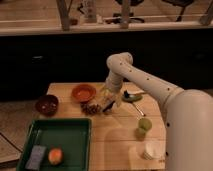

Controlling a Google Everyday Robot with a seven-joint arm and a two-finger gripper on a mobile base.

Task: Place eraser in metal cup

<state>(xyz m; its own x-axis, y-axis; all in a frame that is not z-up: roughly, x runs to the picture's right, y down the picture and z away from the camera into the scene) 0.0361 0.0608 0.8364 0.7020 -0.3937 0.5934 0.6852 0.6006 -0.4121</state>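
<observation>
Arm (145,82) bent fwd, gripper (107,103) low, ctr.
</observation>
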